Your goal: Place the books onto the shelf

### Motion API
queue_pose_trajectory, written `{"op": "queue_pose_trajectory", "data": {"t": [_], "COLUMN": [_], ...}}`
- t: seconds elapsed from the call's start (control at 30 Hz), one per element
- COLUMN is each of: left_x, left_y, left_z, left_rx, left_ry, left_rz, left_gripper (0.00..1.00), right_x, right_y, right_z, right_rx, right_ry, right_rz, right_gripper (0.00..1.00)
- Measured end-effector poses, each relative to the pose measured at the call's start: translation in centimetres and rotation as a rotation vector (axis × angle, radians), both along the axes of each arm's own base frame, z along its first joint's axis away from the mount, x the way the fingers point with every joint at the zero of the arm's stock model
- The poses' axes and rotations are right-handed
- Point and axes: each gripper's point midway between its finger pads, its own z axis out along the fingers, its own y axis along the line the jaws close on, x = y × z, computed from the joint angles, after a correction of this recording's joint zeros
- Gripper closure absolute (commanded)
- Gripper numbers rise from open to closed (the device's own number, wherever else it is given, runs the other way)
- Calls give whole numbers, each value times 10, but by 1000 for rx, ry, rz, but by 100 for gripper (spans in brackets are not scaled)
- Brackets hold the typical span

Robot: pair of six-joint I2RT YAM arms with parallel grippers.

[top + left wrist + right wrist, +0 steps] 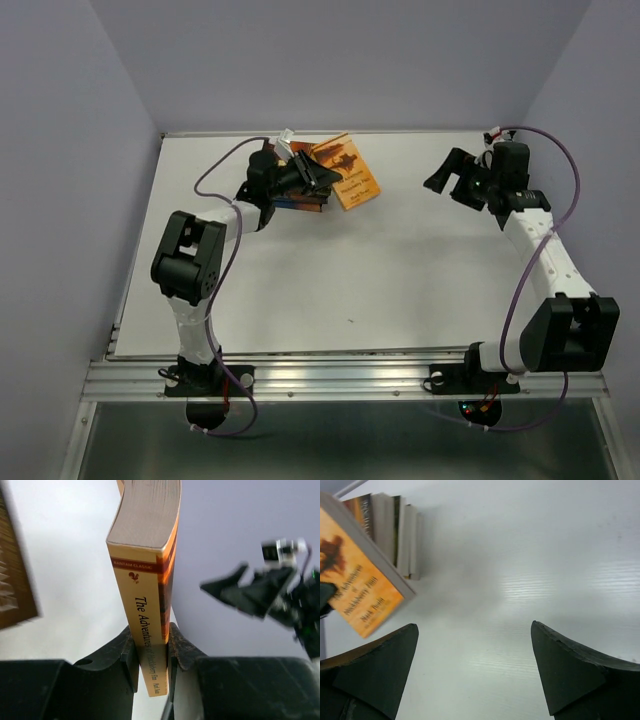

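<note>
On the white worktop (400,280), a stack of books (297,204) lies far left, beside it the orange book (350,172) clamped at its spine between the left fingers (182,650), the right fingers (570,670) spread wide, empty.

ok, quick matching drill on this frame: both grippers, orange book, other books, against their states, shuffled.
Things:
1. left gripper
2. right gripper
3. orange book
4. other books

States:
A. resting on the table, far left side
B. open, nothing between the fingers
C. shut on a book's spine
D. clamped between two fingers, tilted

Pairs: 1-C, 2-B, 3-D, 4-A
</note>
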Motion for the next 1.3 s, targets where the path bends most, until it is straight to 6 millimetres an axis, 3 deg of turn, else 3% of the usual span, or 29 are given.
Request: {"op": "queue_pose_trajectory", "data": {"t": [0.13,0.33,0.67,0.87,1.17,1.23,1.3], "left_x": [51,91,118,118,115,112,108], "left_y": [40,81,133,142,135,130,123], "left_z": [14,23,-3,-11,-30,-31,-34], "left_rx": [43,57,81,105,118,113,116], "left_ry": [29,64,201,227,290,301,322], "left_rz": [311,646,990,1041,1022,1016,1008], "left_gripper": [100,100,100,100,99,93,79], "right_x": [0,-3,-6,-6,-5,-5,-5], "right_y": [-25,-39,-44,-45,-44,-44,-44], "right_z": [-7,-25,-44,-43,-53,-53,-53], "right_rx": [-96,-163,-202,-206,-206,-205,-204], "right_ry": [22,84,154,155,187,187,187], "right_rz": [-120,-163,-164,-166,-160,-160,-160], "right_gripper": [0,0,0,0,0,0,0]}}
